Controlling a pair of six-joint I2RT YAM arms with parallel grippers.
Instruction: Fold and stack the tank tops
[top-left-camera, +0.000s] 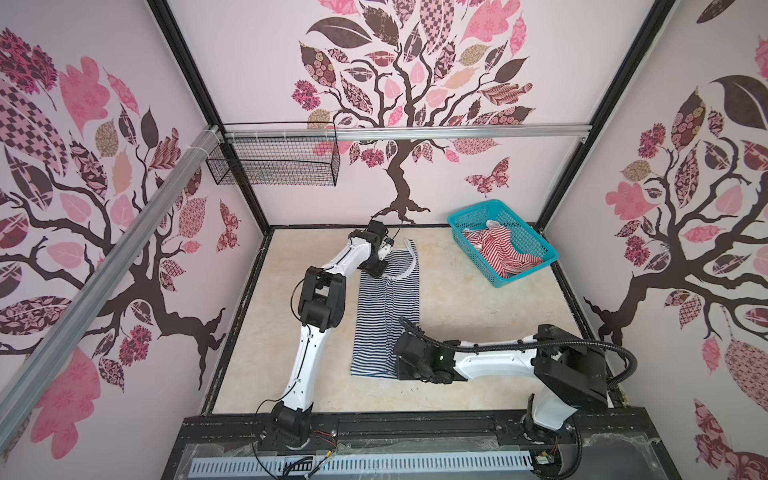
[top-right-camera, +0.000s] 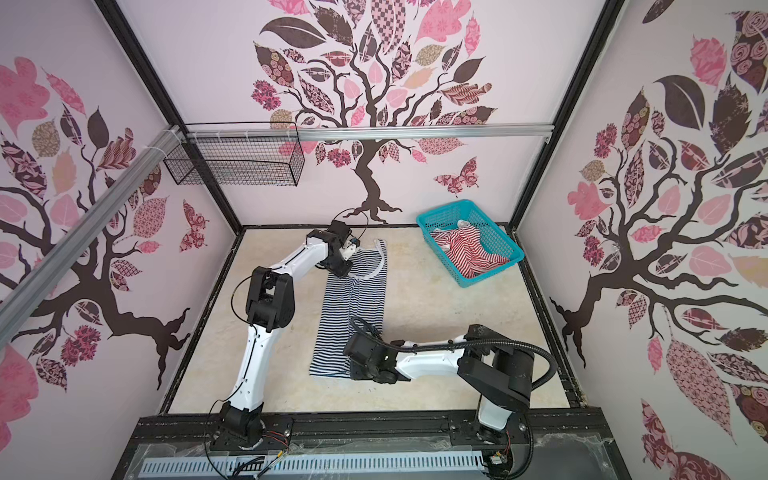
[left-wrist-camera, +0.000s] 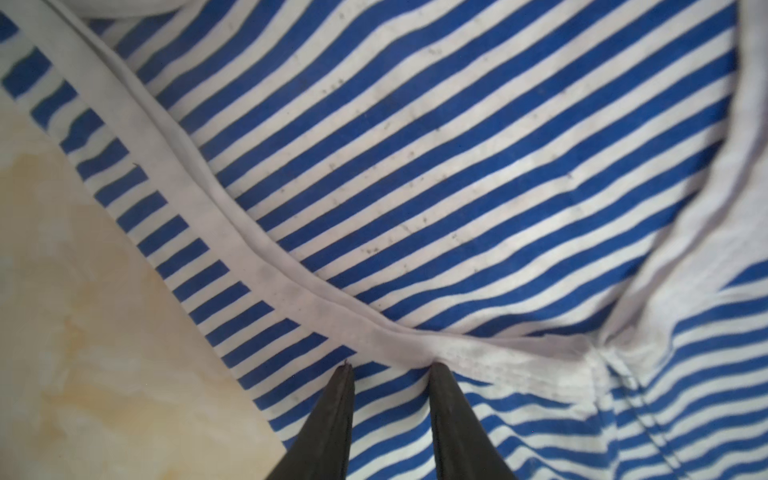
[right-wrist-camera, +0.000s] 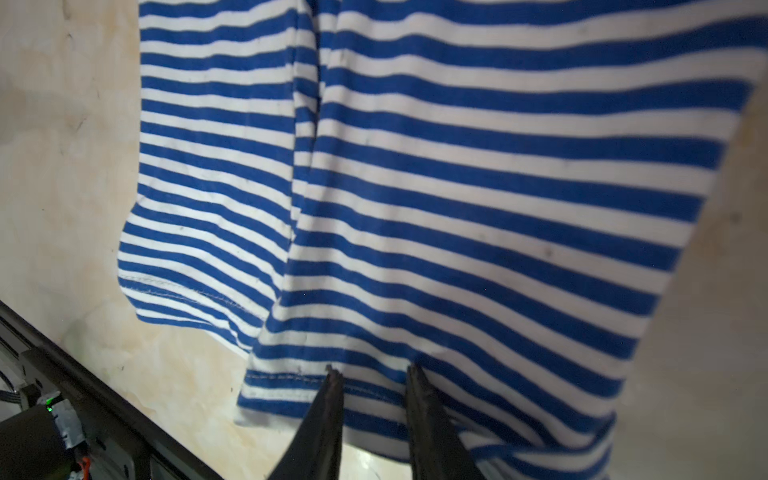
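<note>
The navy-and-white tank top (top-left-camera: 386, 316) (top-right-camera: 353, 307) lies as a long narrow strip on the beige table, neck end far, hem near. My left gripper (left-wrist-camera: 390, 365) (top-left-camera: 377, 269) stands open over the far left of the neck end. Its fingertips (left-wrist-camera: 440, 374) rest on the stripes at the pale neck edging (left-wrist-camera: 249, 257). My right gripper (right-wrist-camera: 374, 368) (top-left-camera: 405, 365) is open at the near hem (right-wrist-camera: 282, 378), with striped cloth showing flat across the gap. The red-and-white tank top (top-left-camera: 503, 253) (top-right-camera: 469, 251) lies crumpled in the teal basket (top-left-camera: 530, 270).
The teal basket (top-right-camera: 494, 270) sits at the table's far right corner. A black wire basket (top-left-camera: 274, 166) hangs on the back rail, above the left. A black frame rail (top-left-camera: 374, 428) runs along the front edge, and walls close in three sides.
</note>
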